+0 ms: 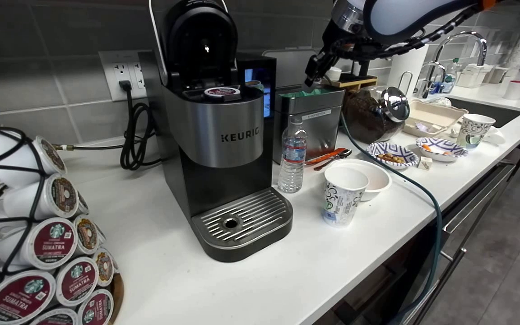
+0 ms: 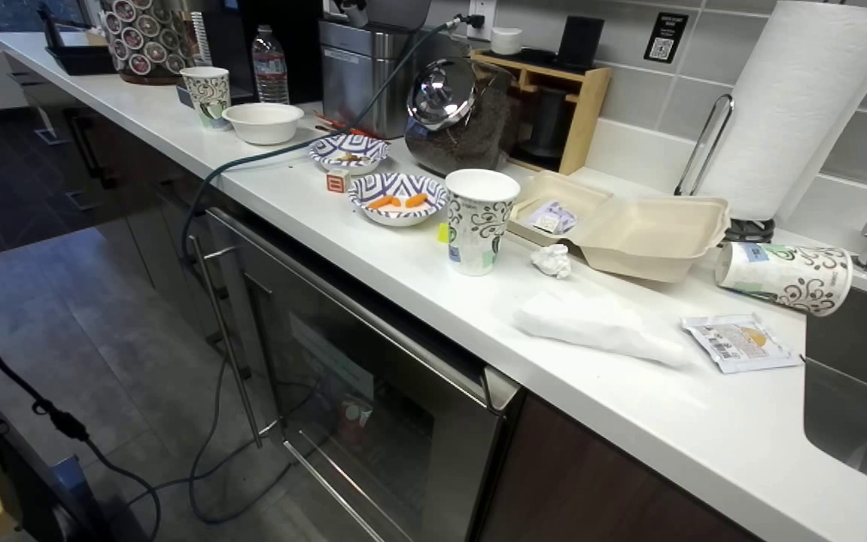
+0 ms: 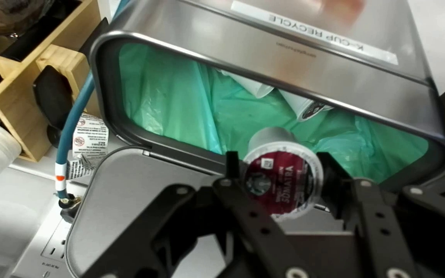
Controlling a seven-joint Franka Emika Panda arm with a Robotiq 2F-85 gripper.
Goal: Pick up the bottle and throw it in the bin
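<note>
Grey tiled wall (image 1: 77,34) above white counter (image 1: 165,284), grey floor (image 2: 102,331)

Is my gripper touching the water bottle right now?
Apart. An exterior view shows the gap plainly: the gripper hangs above the open K-Cup recycling bin, while the plastic water bottle stands lower, on the counter beside the Keurig coffee maker.

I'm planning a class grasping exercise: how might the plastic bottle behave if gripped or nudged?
The plastic bottle may flex under a firm squeeze, as its clear, ribbed wall looks thin. Standing tall on a narrow base, it could tip if nudged, then probably roll on its rounded sides. Whether it holds liquid is unclear.
</note>
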